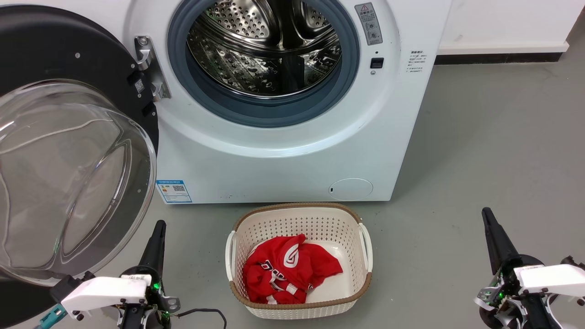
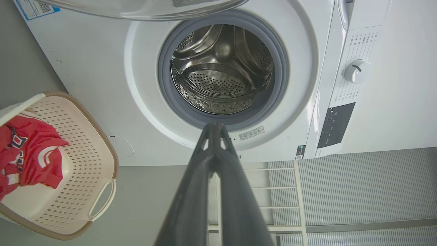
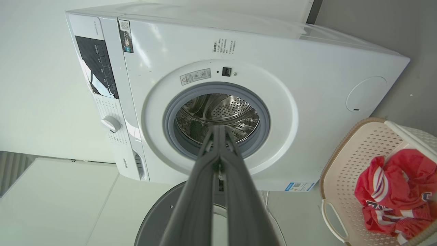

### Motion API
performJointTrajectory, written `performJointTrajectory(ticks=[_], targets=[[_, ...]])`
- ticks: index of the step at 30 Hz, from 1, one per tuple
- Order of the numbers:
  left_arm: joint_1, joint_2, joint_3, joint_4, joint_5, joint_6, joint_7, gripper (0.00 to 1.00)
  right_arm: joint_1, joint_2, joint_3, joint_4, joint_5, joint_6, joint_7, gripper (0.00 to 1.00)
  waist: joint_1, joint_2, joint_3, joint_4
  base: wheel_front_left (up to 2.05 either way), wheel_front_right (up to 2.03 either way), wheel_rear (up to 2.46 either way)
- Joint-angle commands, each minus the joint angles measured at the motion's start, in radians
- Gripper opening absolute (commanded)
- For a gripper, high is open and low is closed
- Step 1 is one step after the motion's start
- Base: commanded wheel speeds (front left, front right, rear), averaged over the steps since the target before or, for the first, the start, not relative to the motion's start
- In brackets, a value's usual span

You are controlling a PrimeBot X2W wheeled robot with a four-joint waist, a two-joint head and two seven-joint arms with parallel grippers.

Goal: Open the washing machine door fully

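white washing machine [image 1: 292, 160], blue qr label [image 1: 174, 191]

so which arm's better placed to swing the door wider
Left. The left gripper, jaws shut, sits beside the large round glossy black door with its glass bowl; the right gripper is on the far side.

Bright, even indoor light across all 3 views.
Faint, soft shadows lie on the grey floor [image 1: 480, 137] beneath the washing machine [image 1: 283, 169] and the basket [image 1: 297, 224]. Highlights glint off the steel drum [image 1: 256, 41] and streak the clear bowl of the washing machine door [image 1: 68, 173]. Both wrist views bow straight edges near the corners; the head view is crisp.
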Motion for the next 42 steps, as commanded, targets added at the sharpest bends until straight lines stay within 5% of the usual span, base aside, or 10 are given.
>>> performJointTrajectory(ticks=[1, 17, 42], targets=[[-0.017, 0.002, 0.005, 0.003, -0.025, -0.007, 0.006, 0.00, -0.017, 0.001, -0.005, 0.002, 0.024, 0.000, 0.006, 0.00, 0.0000, 0.0000, 0.000, 0.000, 0.00, 0.00, 0.00], [-0.030, 0.002, 0.008, 0.022, -0.141, -0.007, 0.035, 0.00, -0.030, 0.005, -0.017, 0.022, 0.135, 0.000, 0.033, 0.00, 0.0000, 0.0000, -0.005, 0.001, 0.00, 0.00, 0.00], [-0.029, 0.002, 0.008, 0.021, -0.137, -0.007, 0.033, 0.00, -0.030, 0.012, -0.027, 0.021, 0.120, 0.000, 0.041, 0.00, 0.0000, 0.0000, -0.005, 0.001, 0.00, 0.00, 0.00]])
